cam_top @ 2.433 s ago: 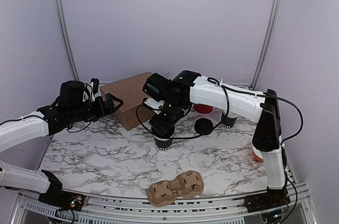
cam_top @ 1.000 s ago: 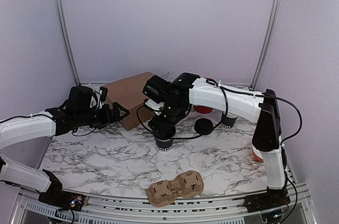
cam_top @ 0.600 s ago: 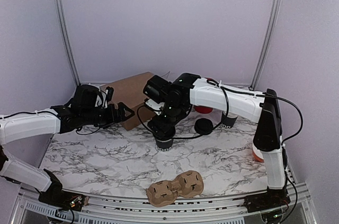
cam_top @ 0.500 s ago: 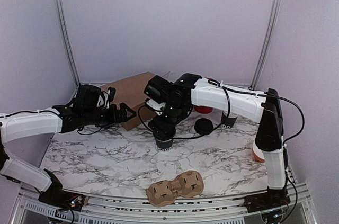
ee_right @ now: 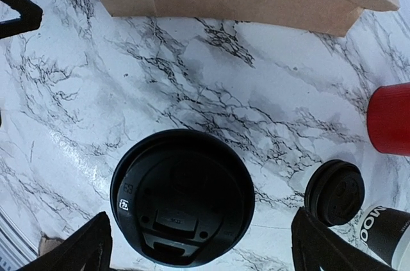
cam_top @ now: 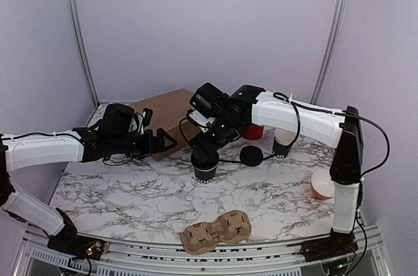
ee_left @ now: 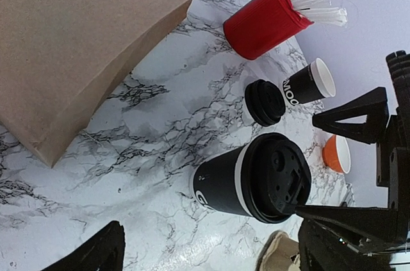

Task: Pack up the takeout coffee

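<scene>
The takeout coffee (cam_top: pixel 205 168) is a black cup with a black lid on it, standing on the marble table. It also shows in the left wrist view (ee_left: pixel 238 185), and its lid shows large in the right wrist view (ee_right: pixel 182 197). My right gripper (cam_top: pixel 206 152) hovers straight above the lid, open, with one fingertip (ee_right: pixel 83 248) on each side of the lid and neither touching it. My left gripper (cam_top: pixel 164 143) is open and empty, level with the cup, a short way to its left (ee_left: pixel 211 255).
A spare black lid (cam_top: pixel 251 155) lies right of the cup. Behind it are a lidless twin cup (cam_top: pixel 283 140) and a red tub of sachets (cam_top: pixel 253 131). A brown box (cam_top: pixel 163 114) is at the back left, an orange cup (cam_top: pixel 322 184) at the right and a cardboard cup carrier (cam_top: pixel 216 230) near the front.
My left gripper has moved right, toward the cup. My right arm has shifted right and risen a little, its gripper now above the lidded cup.
</scene>
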Controlling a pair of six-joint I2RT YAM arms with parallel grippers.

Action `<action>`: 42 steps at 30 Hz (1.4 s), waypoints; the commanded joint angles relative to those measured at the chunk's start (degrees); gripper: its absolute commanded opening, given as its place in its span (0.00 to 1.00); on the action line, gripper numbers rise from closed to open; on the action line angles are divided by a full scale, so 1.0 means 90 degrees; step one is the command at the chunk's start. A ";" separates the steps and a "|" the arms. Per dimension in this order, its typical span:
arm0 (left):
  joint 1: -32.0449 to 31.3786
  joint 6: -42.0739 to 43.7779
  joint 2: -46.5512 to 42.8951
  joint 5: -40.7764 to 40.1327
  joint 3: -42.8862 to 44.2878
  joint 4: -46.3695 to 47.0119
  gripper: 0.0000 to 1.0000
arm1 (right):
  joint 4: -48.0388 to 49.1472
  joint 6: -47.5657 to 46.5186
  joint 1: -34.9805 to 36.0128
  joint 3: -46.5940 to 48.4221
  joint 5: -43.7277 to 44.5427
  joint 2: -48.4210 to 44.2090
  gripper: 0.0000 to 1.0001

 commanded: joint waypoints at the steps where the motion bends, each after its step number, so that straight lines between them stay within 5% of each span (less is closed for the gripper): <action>1: -0.0065 -0.0039 0.0247 -0.0045 0.0395 0.0046 0.94 | 0.0436 0.0183 -0.0116 -0.0434 -0.0094 -0.0601 0.93; 7: -0.0483 0.0033 0.0717 -0.0197 0.0902 -0.0110 0.93 | 0.1840 0.0739 -0.0670 -0.2322 -0.0807 -0.1853 0.87; 17: -0.0988 0.0059 0.1539 -0.0688 0.1676 -0.0436 0.87 | 0.4523 0.1951 -0.1798 -0.4967 -0.2885 -0.3170 0.63; 42: -0.1260 0.0126 0.2044 -0.1081 0.2165 -0.0937 0.54 | 0.6003 0.2679 -0.1921 -0.5752 -0.3683 -0.2636 0.43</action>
